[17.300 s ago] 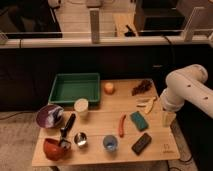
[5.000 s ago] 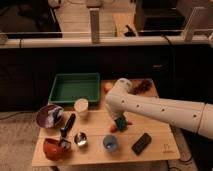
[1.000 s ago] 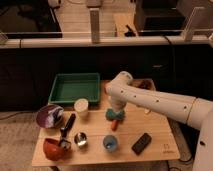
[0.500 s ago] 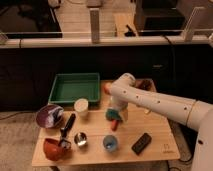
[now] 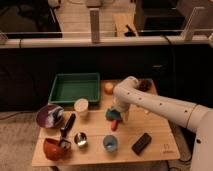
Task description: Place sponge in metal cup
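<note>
My gripper hangs over the middle of the wooden table. It is partly open and closing, with the teal-green sponge at its fingers. A red chili-like item lies right under it. The metal cup, small and shiny, stands upright near the table's front left, well to the left of and nearer than the gripper. My white arm reaches in from the right.
A white cup stands in front of a large green tray. A blue cup and a black block sit at the front. A purple bowl, a red bowl and a black tool are at the left. An orange fruit is at the back.
My arm has come in from the right. The sponge is at the gripper's fingers over the middle of the table.
</note>
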`<state>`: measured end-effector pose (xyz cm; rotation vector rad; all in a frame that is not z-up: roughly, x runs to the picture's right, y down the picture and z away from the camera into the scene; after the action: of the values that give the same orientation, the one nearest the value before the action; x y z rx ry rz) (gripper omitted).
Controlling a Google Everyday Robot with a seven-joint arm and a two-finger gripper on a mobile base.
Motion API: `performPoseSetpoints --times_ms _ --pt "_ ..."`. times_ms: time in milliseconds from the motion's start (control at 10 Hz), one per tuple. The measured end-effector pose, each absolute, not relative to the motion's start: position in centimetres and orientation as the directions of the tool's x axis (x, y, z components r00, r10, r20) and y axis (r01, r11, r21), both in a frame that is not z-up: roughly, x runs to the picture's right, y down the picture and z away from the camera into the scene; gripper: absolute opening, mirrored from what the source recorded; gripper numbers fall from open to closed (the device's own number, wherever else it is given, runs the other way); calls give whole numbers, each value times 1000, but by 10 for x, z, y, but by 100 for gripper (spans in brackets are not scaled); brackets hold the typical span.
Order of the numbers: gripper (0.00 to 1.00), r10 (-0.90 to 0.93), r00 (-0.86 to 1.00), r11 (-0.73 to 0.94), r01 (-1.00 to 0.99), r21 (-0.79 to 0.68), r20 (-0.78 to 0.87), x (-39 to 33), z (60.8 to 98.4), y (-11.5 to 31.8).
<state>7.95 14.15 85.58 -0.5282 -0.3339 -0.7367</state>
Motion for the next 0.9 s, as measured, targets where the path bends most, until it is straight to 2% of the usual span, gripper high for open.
performPoseSetpoints --times_ms 100,300,500,600,900 --pt "44 -546 695 619 711 -333 468 80 857 142" --pt "21 -552 685 618 719 -319 475 79 858 142" --pt "5 -559 677 621 724 -300 479 75 856 140" --pt "0 -564 673 628 726 -280 478 73 850 136" --pt "0 -578 662 656 725 -210 477 69 822 117"
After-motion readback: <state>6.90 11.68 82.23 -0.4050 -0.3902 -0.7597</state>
